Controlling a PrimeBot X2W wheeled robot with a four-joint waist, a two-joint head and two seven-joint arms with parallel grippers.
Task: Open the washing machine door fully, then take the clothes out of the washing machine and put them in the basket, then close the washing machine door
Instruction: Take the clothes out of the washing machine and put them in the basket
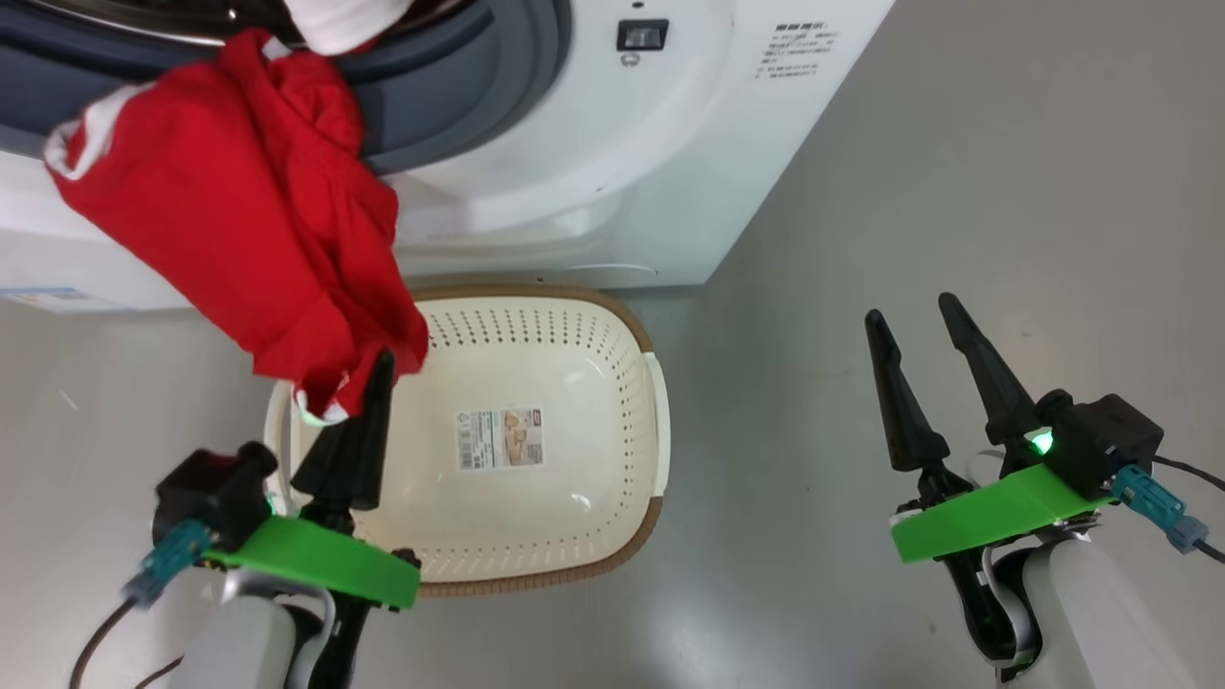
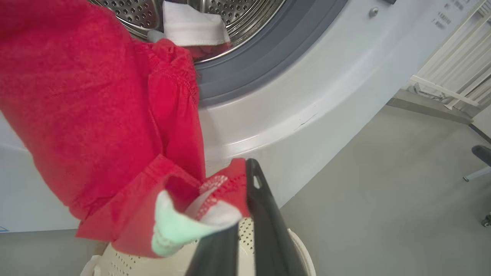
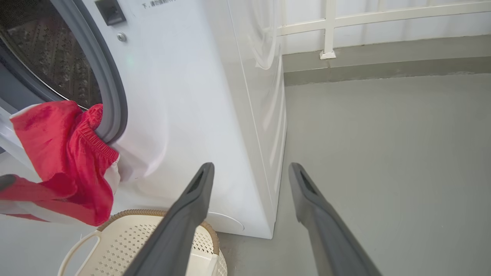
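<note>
Red clothes (image 1: 239, 211) with white bands hang out of the washing machine (image 1: 612, 153) mouth, stretched down over the cream basket (image 1: 593, 536) on the floor. My left gripper (image 1: 378, 368) is shut on the garment's lower hem, just above the basket's left part. From the left wrist, the red clothes (image 2: 96, 126) fill the left half, pinched at my left gripper (image 2: 239, 191), with the steel drum (image 2: 215, 11) above. My right gripper (image 1: 914, 316) stands open over bare floor right of the basket, its fingers (image 3: 191, 207) empty. The door is out of view.
The grey floor (image 1: 957, 191) spreads to the right of the machine. A white railing (image 3: 345, 23) and a low kerb run behind it. A dark chair foot (image 2: 481, 153) shows at the far right in the left wrist view.
</note>
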